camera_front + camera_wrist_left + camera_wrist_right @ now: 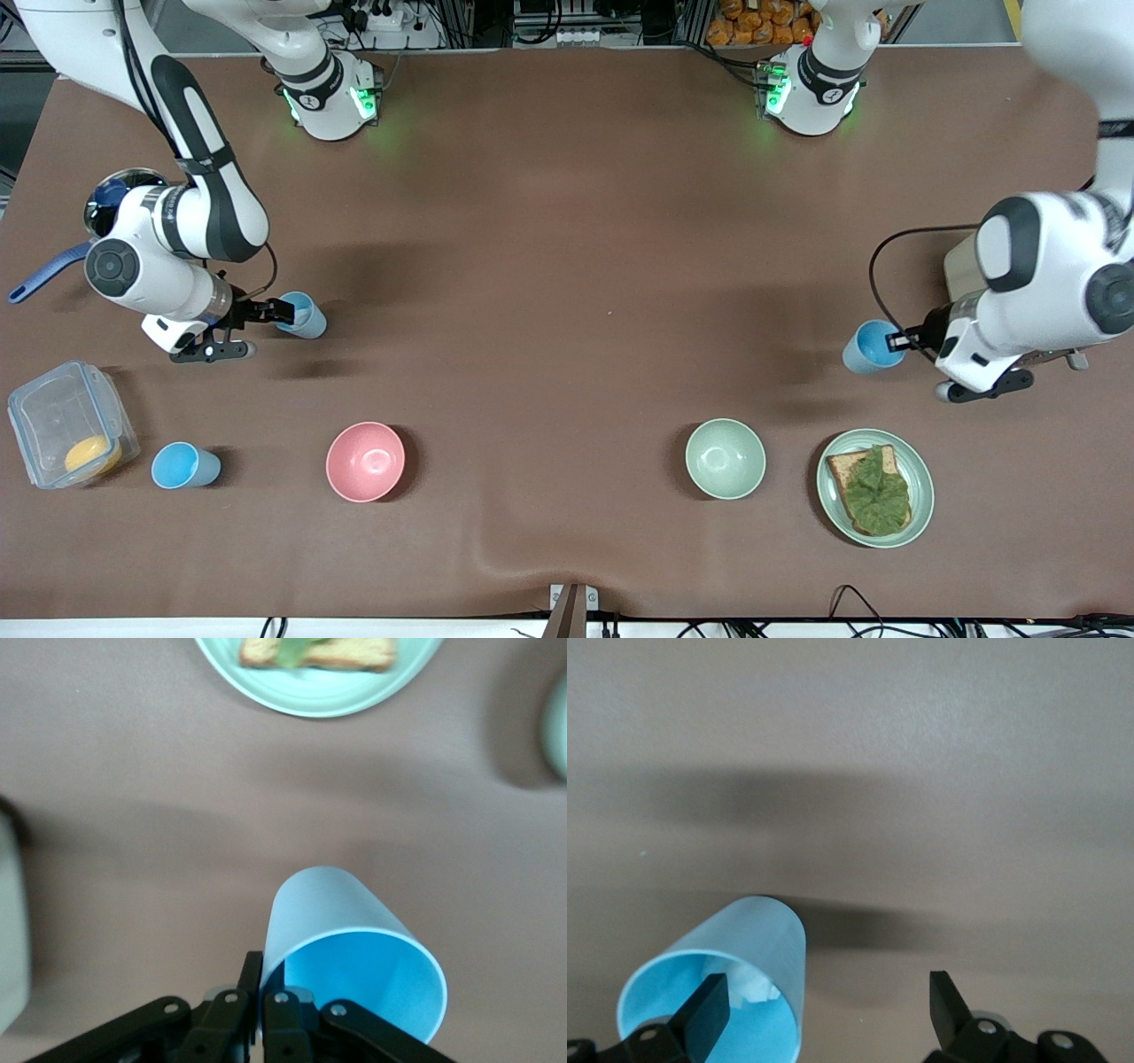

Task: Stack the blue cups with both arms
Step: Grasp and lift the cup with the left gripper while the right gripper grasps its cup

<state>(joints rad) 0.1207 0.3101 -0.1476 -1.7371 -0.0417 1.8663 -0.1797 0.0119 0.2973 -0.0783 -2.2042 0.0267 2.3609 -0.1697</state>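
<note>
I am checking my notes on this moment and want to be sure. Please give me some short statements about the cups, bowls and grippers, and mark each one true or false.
1. The left gripper is shut on the rim of a blue cup. True.
2. The right gripper has its fingers open, one finger inside another blue cup. True.
3. A third blue cup stands inside the pink bowl. False: it stands on the table, between the pink bowl and a clear container.
4. The green bowl holds the bread. False: the bread lies on a plate beside it.
</note>
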